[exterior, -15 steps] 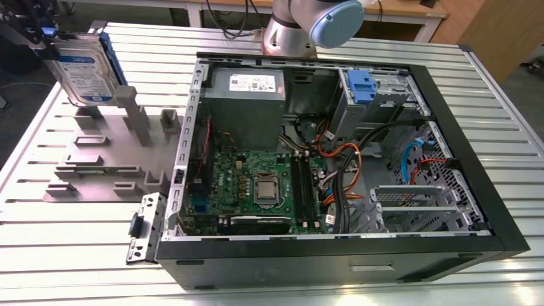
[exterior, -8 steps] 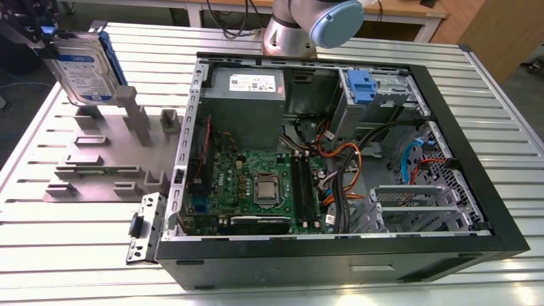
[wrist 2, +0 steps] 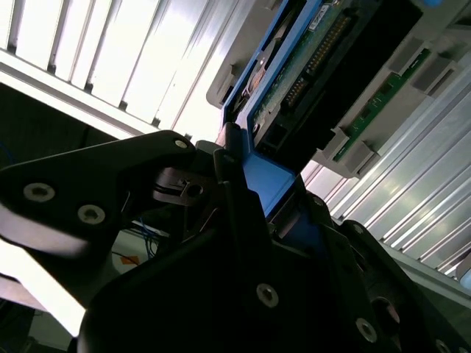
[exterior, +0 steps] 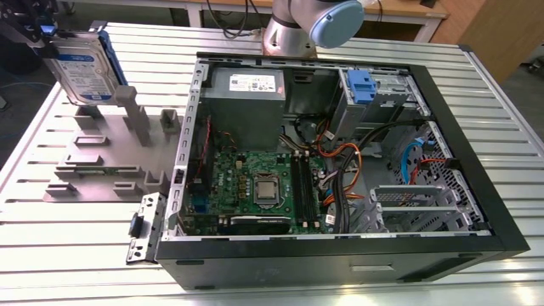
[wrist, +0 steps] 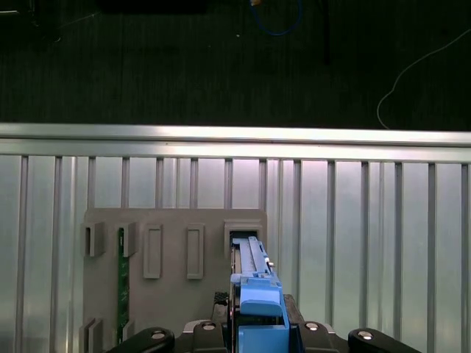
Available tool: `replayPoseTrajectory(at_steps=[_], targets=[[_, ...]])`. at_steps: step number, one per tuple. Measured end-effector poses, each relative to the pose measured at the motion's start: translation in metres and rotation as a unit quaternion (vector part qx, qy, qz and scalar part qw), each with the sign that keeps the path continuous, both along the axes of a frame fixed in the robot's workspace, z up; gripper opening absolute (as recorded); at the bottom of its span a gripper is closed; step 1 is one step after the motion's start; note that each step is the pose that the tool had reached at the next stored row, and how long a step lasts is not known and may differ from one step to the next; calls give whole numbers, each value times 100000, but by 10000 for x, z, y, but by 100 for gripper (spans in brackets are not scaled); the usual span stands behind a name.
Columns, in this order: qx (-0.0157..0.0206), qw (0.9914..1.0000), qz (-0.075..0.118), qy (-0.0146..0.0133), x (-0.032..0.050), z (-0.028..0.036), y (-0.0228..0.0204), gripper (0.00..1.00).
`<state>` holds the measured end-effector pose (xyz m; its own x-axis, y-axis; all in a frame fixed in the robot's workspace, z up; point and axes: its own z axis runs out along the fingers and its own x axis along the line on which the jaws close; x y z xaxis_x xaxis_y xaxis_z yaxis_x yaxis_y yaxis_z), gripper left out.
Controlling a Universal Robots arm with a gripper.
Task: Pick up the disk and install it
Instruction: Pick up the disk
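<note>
The disk (exterior: 81,67), silver with a white-and-blue label and a blue carrier, hangs upright and slightly tilted at the exterior view's far left. It sits just above the grey holder fixture (exterior: 102,159). My gripper (exterior: 41,32) is shut on its upper end. In the second wrist view the dark fingers (wrist 2: 235,176) clamp the blue carrier (wrist 2: 268,184), with the disk's circuit-board side (wrist 2: 316,59) beyond. The first wrist view has the disk (wrist: 257,294) edge-on, over an empty slot of the fixture (wrist: 176,257).
The open computer case (exterior: 476,210) lies on the slatted aluminium table (exterior: 68,255), with motherboard (exterior: 255,191), grey power supply (exterior: 246,89) and a drive bay with a blue latch (exterior: 361,86). A green memory stick (wrist: 122,287) stands in the fixture. The arm's base (exterior: 306,25) rises behind the case.
</note>
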<state>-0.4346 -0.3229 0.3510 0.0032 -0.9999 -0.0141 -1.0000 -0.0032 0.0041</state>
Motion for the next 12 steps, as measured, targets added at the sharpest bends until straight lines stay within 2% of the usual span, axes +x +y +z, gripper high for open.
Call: replayPoseTrajectory(at_steps=[12], targets=[[45,100000,0,-1,0,9,0,36]])
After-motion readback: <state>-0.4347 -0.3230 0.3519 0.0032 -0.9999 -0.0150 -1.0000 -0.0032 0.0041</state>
